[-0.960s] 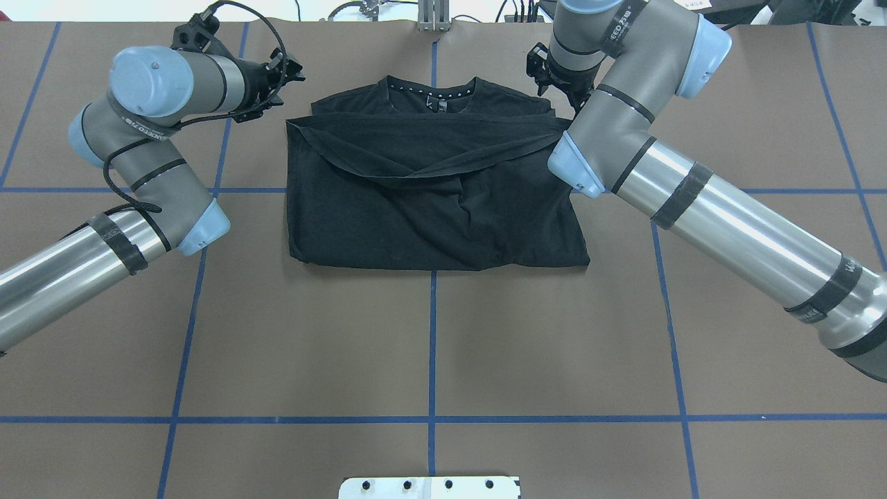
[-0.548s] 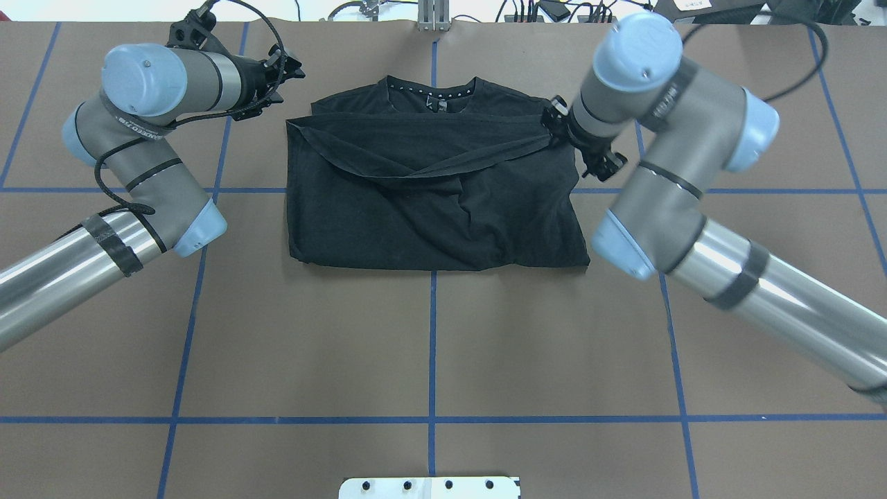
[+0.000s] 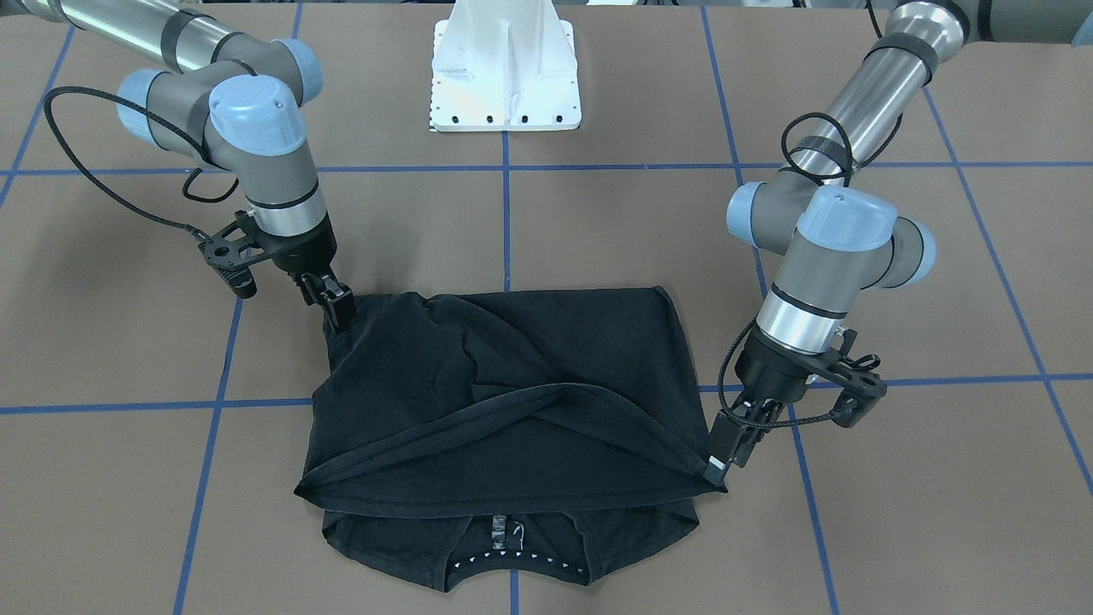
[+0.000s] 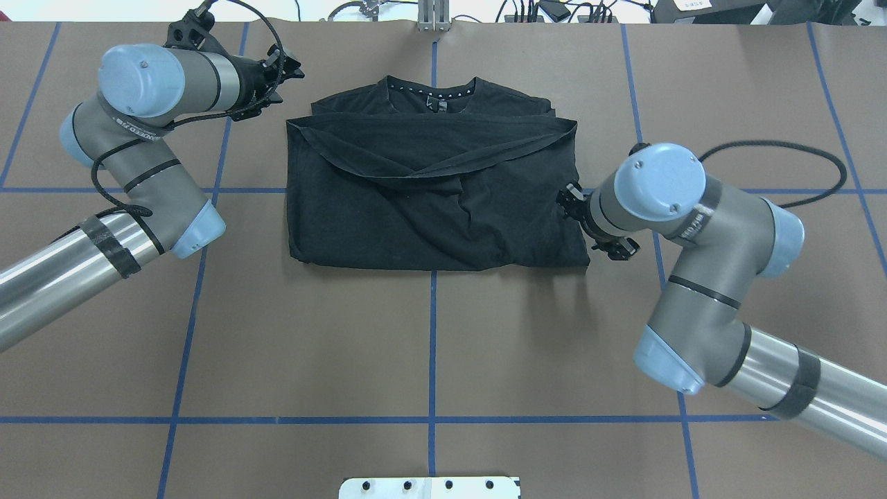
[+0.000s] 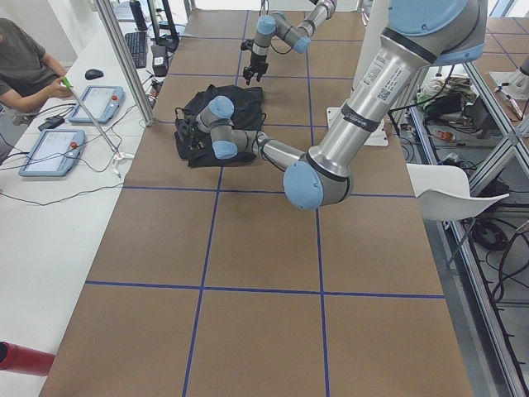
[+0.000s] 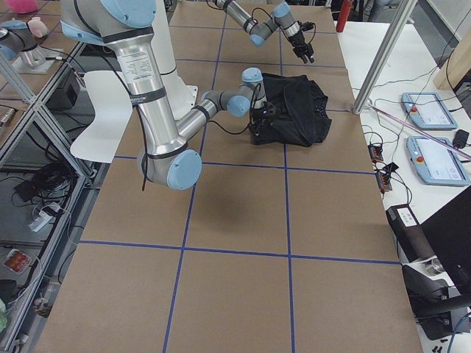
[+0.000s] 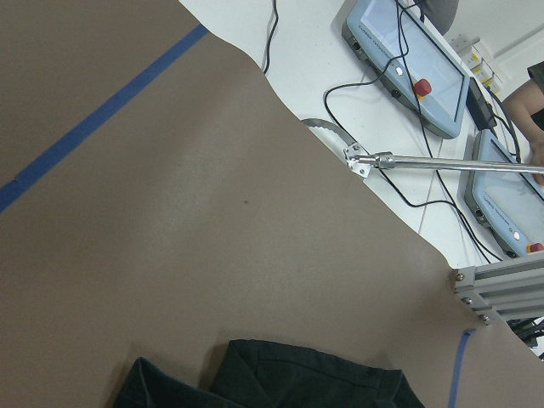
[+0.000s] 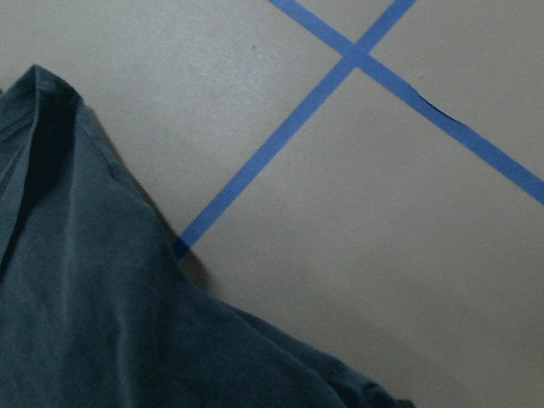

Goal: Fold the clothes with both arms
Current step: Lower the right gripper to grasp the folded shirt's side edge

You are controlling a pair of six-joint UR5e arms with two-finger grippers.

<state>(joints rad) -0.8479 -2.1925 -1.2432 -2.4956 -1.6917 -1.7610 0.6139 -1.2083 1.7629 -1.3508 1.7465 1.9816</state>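
The black T-shirt [image 4: 429, 208] lies folded across the table's far middle. Its hem is laid over the chest and the patterned neck lining [image 4: 429, 90] shows at the far edge. The logo is hidden. My left gripper [image 4: 290, 64] hovers just off the shirt's far left corner and looks open and empty; in the front view [image 3: 726, 448] its tip is beside the folded hem's corner. My right gripper [image 4: 565, 197] sits at the shirt's near right side, seems open and holds nothing; the front view [image 3: 333, 303] shows it at that corner. The right wrist view shows the shirt's edge [image 8: 85, 323].
Blue tape lines [image 4: 432, 346] grid the brown table. The white pedestal base [image 3: 504, 77] stands at the robot's side. Beyond the far edge are a metal post [image 5: 124, 66], control tablets [image 6: 434, 158] and a seated operator [image 5: 25, 58].
My right arm has swung from the shirt's far right corner back toward the robot, to the near right side. The shirt has stayed folded. My left arm has barely shifted.
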